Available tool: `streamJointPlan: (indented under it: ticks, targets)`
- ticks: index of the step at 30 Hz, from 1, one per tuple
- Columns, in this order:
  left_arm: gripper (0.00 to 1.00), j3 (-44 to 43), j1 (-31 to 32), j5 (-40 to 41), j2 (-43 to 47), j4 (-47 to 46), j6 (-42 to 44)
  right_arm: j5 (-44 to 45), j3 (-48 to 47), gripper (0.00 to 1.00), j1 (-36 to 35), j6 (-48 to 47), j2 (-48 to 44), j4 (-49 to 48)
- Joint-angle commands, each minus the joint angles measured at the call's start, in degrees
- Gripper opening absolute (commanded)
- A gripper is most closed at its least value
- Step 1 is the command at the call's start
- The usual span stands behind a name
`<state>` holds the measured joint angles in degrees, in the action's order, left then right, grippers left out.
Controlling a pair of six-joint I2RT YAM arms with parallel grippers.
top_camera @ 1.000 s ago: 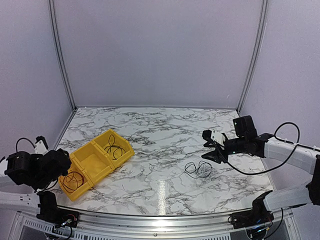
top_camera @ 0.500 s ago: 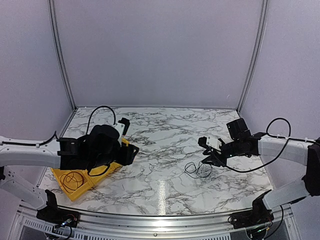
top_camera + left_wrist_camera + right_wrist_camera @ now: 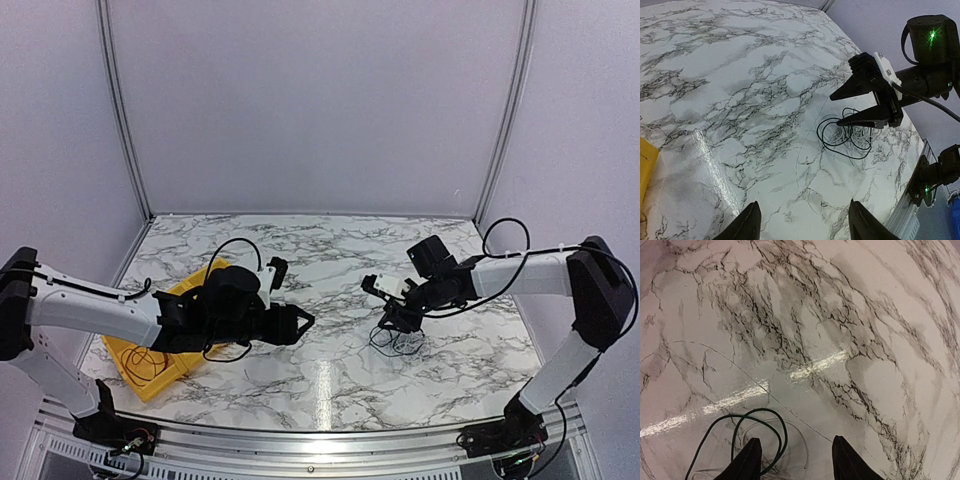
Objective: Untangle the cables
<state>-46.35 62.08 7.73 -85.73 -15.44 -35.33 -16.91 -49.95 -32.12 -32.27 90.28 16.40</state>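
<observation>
We are at the reach-in step, with nothing gripped yet. Our right gripper (image 3: 390,318) hangs with its jaws partly open and empty. The cables (image 3: 398,341), a small tangle of black and pale loops on the table (image 3: 330,260), lie just beneath its tips, more under one finger than between the two. Our left gripper (image 3: 303,322) is also open and empty, pointed at the tangle but well apart from it. Next, we judge, each jaw must close on a different strand. We cannot tell which strand crosses which: the pale wires fade into the marble, and the right wrist view cuts the tangle off at its lower edge
</observation>
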Motion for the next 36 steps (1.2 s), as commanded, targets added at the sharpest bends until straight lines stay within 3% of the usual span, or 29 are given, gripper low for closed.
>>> streamJointPlan:
  ticks: [1, 11, 20, 23, 30, 36]
  targets:
    - [0.62, 1.88, 0.22, -4.26, 1.7, -4.5, -2.47, 5.91, -1.09, 0.47, -1.02, 3.05, 2.03, -0.62]
    - [0.59, 0.68, 0.49, -5.07, -1.95, -4.6, -4.25, 3.92, -1.45, 0.33, -0.99, 3.8, 2.45, 0.83]
    - [0.56, -0.24, 0.76, -5.0, -2.91, -4.6, -4.43, 3.05, -2.32, 0.36, -1.02, 5.29, 3.46, 3.13]
    - [0.55, 0.07, 0.92, -4.51, -2.51, -4.65, -4.71, 1.88, -2.79, 0.29, -1.02, 5.29, 4.19, 4.42]
    - [0.54, -0.49, 1.33, -3.87, -3.43, -4.84, -4.85, 0.08, -3.03, 0.0, -1.01, 4.93, 2.54, 5.06]
    - [0.54, -2.49, 2.2, -2.66, -5.89, -7.54, -1.72, -1.78, -4.18, 0.0, -1.02, 4.58, -6.11, 5.12]
